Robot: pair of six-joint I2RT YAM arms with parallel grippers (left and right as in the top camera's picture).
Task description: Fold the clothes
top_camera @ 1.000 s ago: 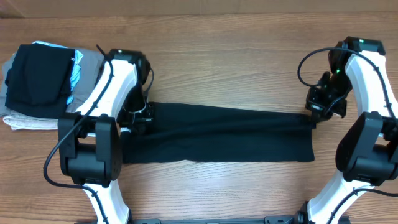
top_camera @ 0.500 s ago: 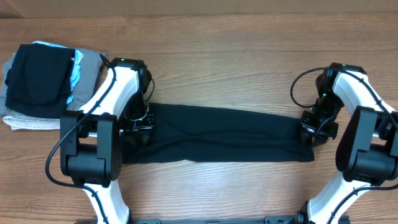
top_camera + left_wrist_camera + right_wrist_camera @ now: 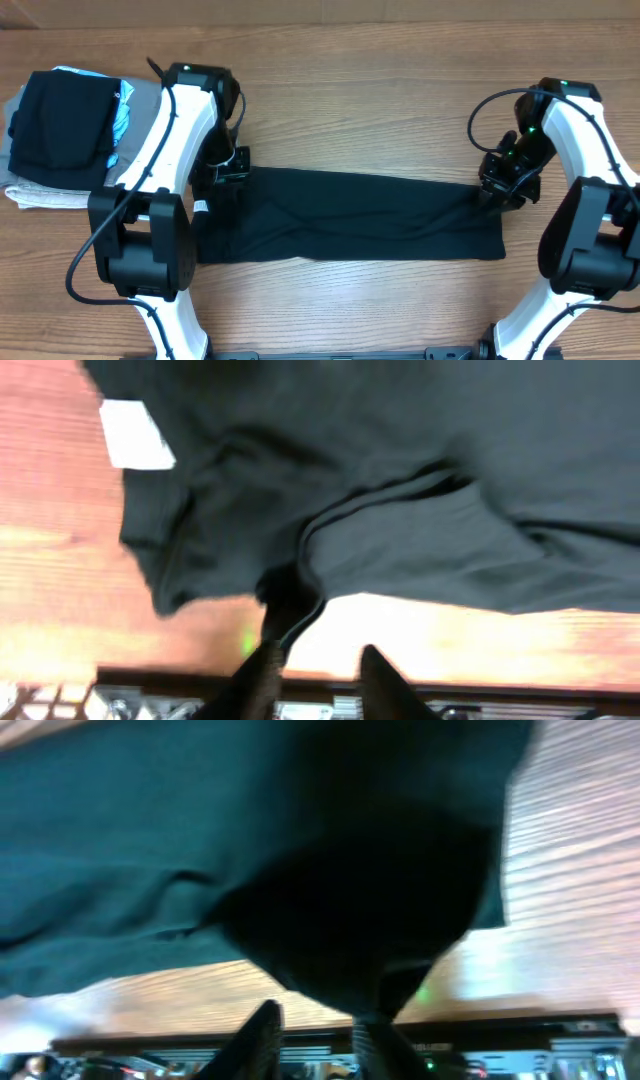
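Note:
The black T-shirt lies on the table folded into a long band running left to right. Its white neck label shows in the left wrist view. My left gripper hovers at the band's left end. Its fingers stand apart in the wrist view, with bare table between them and a cloth fold touching the left fingertip. My right gripper is at the band's right end. There too the jaws stand open, and dark cloth lies just past the right fingertip.
A stack of folded garments sits at the far left, a black one on top of light blue and grey-beige ones. Wooden table stretches behind and in front of the shirt.
Both grippers were shut on the shirt's ends a second ago and have since opened and let go. The left has shifted slightly toward the far side and the right toward the near side, and the band's ends are raised toward the fingertips.

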